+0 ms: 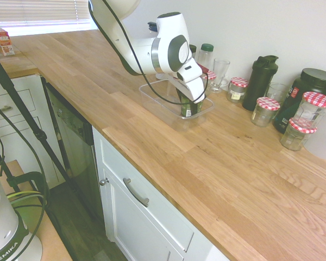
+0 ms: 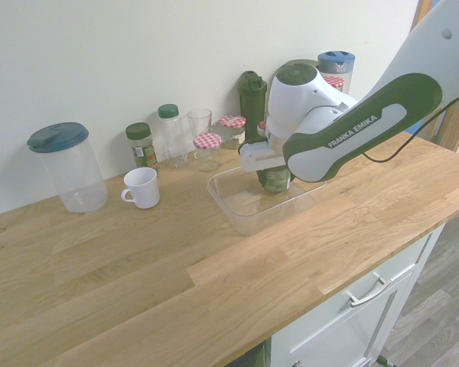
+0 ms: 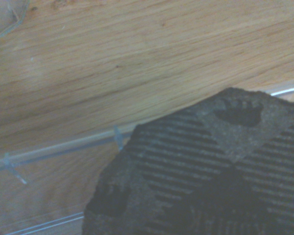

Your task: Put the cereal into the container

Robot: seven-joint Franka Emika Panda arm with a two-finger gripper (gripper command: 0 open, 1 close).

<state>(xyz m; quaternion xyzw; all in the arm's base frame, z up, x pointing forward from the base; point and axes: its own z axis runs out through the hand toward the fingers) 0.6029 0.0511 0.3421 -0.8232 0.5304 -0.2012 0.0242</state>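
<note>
The end effector (image 1: 191,106) pinches the dark green cereal jar (image 1: 188,108) from above, holding it upright inside the clear plastic container (image 2: 241,210), which sits on the wooden tabletop (image 1: 244,168).

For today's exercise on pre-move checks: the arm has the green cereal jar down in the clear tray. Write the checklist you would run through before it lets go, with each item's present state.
1. Cereal jar inside the container's walls: ok, both exterior views show it within the rim.
2. Jar upright: ok, as far as visible.
3. Jar bottom resting on the container floor: cannot tell, the gripper hides the contact.
4. Fingers gripping the jar: ok.
5. Nearby white mug and checkered-lid jars outside the container: ok.
</note>
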